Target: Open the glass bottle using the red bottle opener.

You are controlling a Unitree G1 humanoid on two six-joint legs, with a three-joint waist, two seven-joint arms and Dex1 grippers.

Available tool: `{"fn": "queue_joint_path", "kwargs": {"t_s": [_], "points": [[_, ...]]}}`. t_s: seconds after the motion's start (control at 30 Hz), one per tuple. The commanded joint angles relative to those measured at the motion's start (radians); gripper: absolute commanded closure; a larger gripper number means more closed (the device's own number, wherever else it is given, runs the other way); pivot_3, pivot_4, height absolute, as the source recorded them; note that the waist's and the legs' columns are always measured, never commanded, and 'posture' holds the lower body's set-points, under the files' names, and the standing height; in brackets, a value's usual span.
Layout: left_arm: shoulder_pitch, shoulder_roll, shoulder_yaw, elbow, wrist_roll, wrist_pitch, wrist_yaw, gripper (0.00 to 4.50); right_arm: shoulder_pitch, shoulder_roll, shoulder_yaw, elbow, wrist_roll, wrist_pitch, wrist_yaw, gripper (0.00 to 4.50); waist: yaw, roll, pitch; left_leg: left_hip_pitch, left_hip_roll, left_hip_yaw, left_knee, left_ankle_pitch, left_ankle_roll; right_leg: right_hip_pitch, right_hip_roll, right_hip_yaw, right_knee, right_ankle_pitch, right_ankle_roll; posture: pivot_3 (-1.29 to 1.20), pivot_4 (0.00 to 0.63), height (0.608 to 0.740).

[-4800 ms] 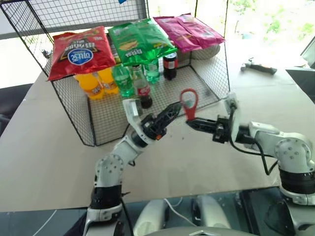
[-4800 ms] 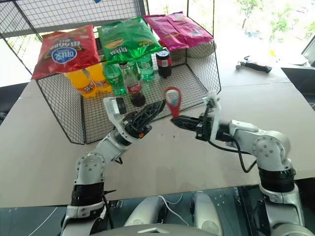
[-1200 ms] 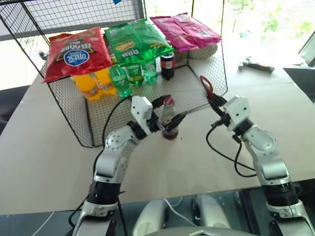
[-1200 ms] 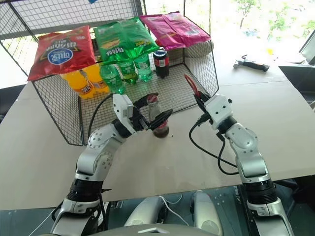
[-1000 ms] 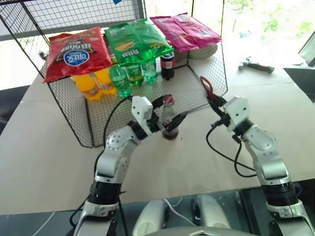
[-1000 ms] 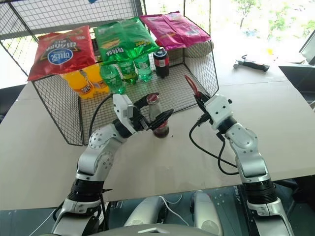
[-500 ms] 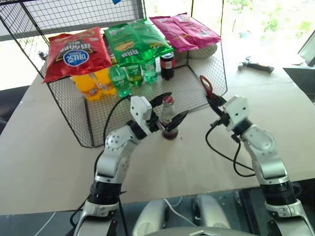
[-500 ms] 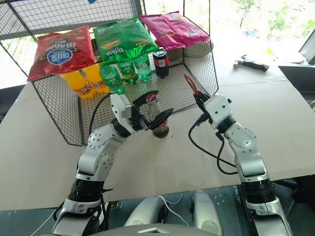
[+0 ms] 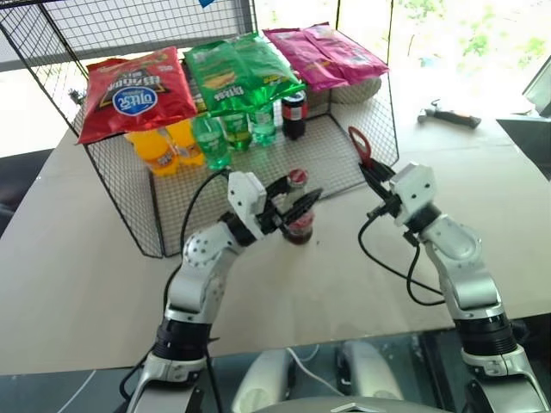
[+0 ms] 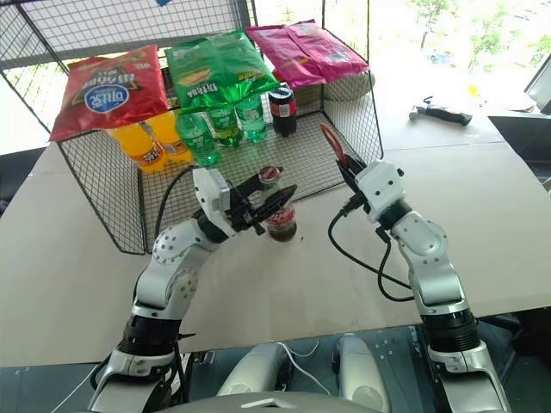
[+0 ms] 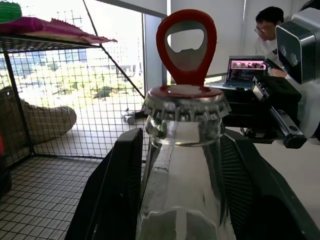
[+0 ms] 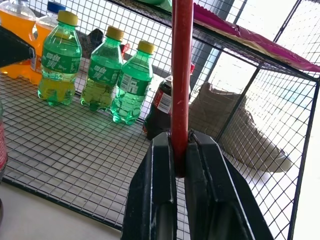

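I have the glass bottle (image 9: 299, 215) standing upright on the counter (image 9: 95, 258), just in front of the open side of the wire rack (image 9: 129, 198), its crimped cap still on. My left end effector (image 9: 293, 209) has a black finger on either side of the bottle; from the left wrist view the fingers (image 11: 117, 185) sit close against the glass below the neck, though I cannot tell whether they actually press it. To the right and apart from the bottle, my right end effector (image 9: 372, 183) is clamped together on the red bottle opener (image 9: 361, 148), holding it by the lower end so the ring head stands up and clear of the cap. In the right wrist view the opener's edge rises straight from between the pinched fingers (image 12: 162, 190). Inside the rack stand green plastic bottles (image 9: 237, 129), orange drink bottles (image 9: 164, 146) and a dark bottle with a red band (image 9: 294, 112). Red (image 9: 138, 90), green (image 9: 241, 69) and pink (image 9: 323, 53) snack bags lie on top.
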Motion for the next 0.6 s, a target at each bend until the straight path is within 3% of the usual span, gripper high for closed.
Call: {"fn": "queue_joint_path", "kwargs": {"t_s": [0.03, 0.3, 0.6], "points": [[0.003, 0.004, 0.003, -0.010, -0.001, -0.014, -0.001, 2.88, -0.012, 0.001, -0.011, -0.017, 0.005, -0.018, -0.003, 4.50, 0.000, 0.000, 0.000, 0.000, 0.000, 0.000, 0.000, 0.000, 0.000, 0.000, 0.000, 0.000, 0.000, 0.000, 0.000, 0.00, 0.150, 0.735], [0.017, 0.011, -0.006, 0.003, 0.019, -0.020, -0.001, 2.88, -0.025, -0.011, 0.042, -0.035, -0.025, -0.036, 0.036, 4.50, 0.000, 0.000, 0.000, 0.000, 0.000, 0.000, 0.000, 0.000, 0.000, 0.000, 0.000, 0.000, 0.000, 0.000, 0.000, 0.00, 0.150, 0.735], [0.019, 0.017, -0.012, 0.021, 0.035, -0.035, 0.003, 2.88, -0.094, -0.024, 0.220, 0.019, -0.208, -0.173, 0.078, 4.50, -0.002, -0.001, -0.001, 0.001, 0.000, 0.000, 0.000, 0.000, 0.000, 0.000, 0.000, 0.000, 0.000, 0.000, 0.000, 0.00, 0.150, 0.735]]}}
